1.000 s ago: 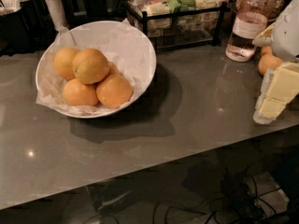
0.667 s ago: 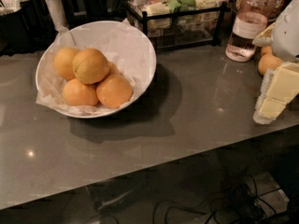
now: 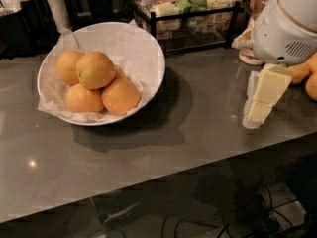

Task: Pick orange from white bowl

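The white bowl [image 3: 151, 53], lined with crinkled white paper, stands on the grey counter at the left. It holds several oranges. The orange [image 3: 95, 69], dull yellow-orange with a crease line across its skin, lies on top of the smoother, brighter ones. My gripper [image 3: 255, 117] hangs from the white arm [image 3: 287, 26] at the right and points down well above the counter. It is far to the right of the bowl and holds nothing that I can see.
A black wire rack [image 3: 190, 15] with packets stands behind the bowl. More oranges [image 3: 306, 76] lie at the right edge, behind the arm. Dark cups and holders line the back left. The counter's front edge [image 3: 148, 178] runs across the lower part.
The arm and gripper have moved left and further into view, now covering the water bottle at the back right. The bowl and oranges have not moved.
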Robot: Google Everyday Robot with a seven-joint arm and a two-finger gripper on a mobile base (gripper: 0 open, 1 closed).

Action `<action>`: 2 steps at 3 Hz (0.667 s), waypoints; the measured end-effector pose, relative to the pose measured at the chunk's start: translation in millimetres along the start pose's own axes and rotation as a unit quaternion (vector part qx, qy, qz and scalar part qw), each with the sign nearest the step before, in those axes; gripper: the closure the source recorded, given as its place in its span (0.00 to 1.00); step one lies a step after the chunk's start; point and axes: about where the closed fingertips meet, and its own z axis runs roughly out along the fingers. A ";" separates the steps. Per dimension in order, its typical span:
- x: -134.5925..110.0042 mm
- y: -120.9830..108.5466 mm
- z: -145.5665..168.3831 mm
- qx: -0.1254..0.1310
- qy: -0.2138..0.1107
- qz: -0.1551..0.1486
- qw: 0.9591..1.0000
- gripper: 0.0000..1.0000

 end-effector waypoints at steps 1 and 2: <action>-41.4 -0.1 18.4 -0.028 -0.033 -0.063 0.997 0.00; -82.8 1.3 26.9 -0.039 -0.066 -0.120 0.990 0.00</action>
